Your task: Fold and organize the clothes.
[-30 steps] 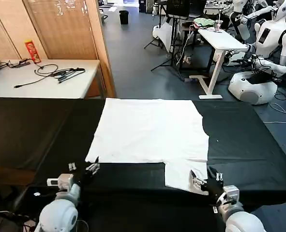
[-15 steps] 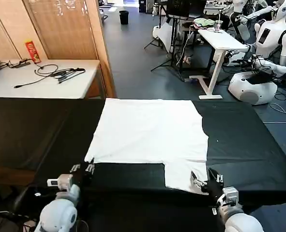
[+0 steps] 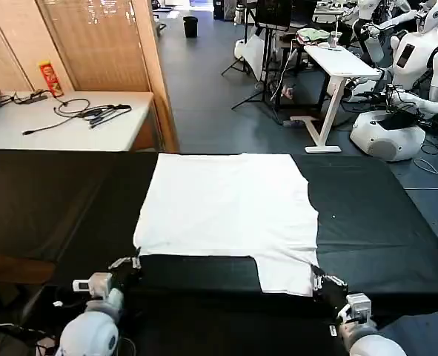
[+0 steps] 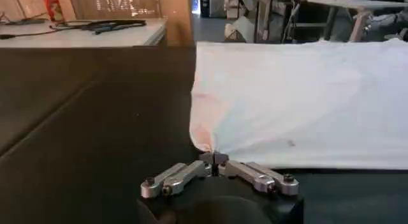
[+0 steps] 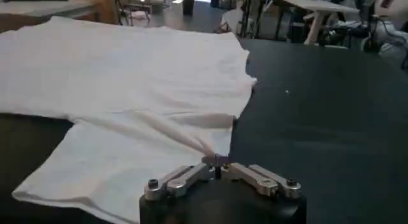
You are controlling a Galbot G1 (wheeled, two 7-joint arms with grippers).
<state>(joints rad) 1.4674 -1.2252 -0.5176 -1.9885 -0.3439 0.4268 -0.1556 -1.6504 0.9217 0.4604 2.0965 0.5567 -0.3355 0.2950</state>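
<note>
The clothes are one white T-shirt [image 3: 226, 204] lying flat on the black table [image 3: 48, 200], plain side up. My left gripper [image 3: 133, 262] is at the near left corner of the shirt and is shut on that corner [image 4: 205, 142]; the fabric puckers at the pinch. My right gripper [image 3: 316, 277] is shut on the near right edge of the shirt, by the sleeve-like flap [image 3: 285, 273]. In the right wrist view a crease in the T-shirt [image 5: 127, 85] runs toward my right gripper [image 5: 217, 160]. In the left wrist view my left gripper [image 4: 215, 157] is at the hem.
A light side table [image 3: 63, 119] with cables and a red can [image 3: 50, 78] stands behind the black table at the left. Beyond are a wooden screen [image 3: 93, 44], a white desk [image 3: 337, 63] and white robots [image 3: 396, 111]. Bare black cloth flanks the shirt.
Both grippers have closed on the shirt's near edge, and the fabric has barely shifted.
</note>
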